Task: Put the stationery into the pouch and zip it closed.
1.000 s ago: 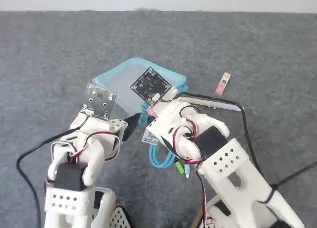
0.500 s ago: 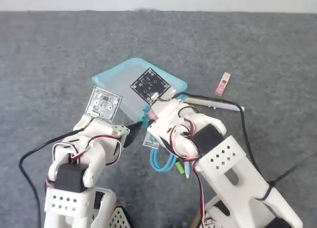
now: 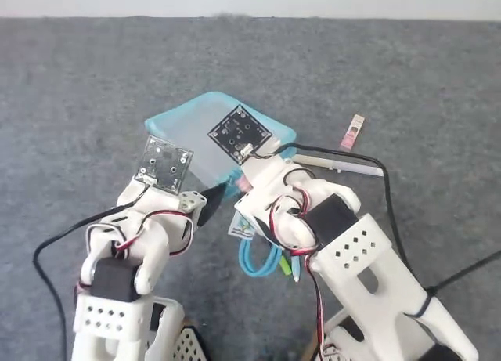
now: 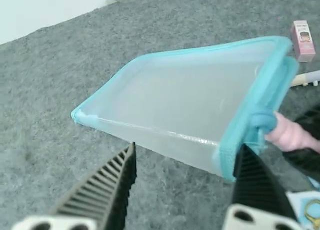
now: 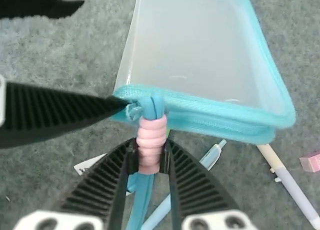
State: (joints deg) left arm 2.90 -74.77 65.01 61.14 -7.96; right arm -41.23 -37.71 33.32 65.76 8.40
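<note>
The translucent pouch with teal edging lies on the grey carpet ahead of both arms. My right gripper is shut on the pink zipper pull at the pouch's near corner. The left gripper stands open just in front of the pouch's near edge, with one black finger reaching up to the zipper corner. A white pen and a pink eraser lie to the right of the pouch. A light blue pen lies close under the pouch's end.
A blue looped item with a paper tag and a small green piece lie near the right gripper. A black cable runs along the right arm. Bare carpet lies left of and beyond the pouch.
The left arm has stayed in place by the pouch's zipper corner. The right gripper keeps hold of the pull, and the pouch's right end now lies flatter.
</note>
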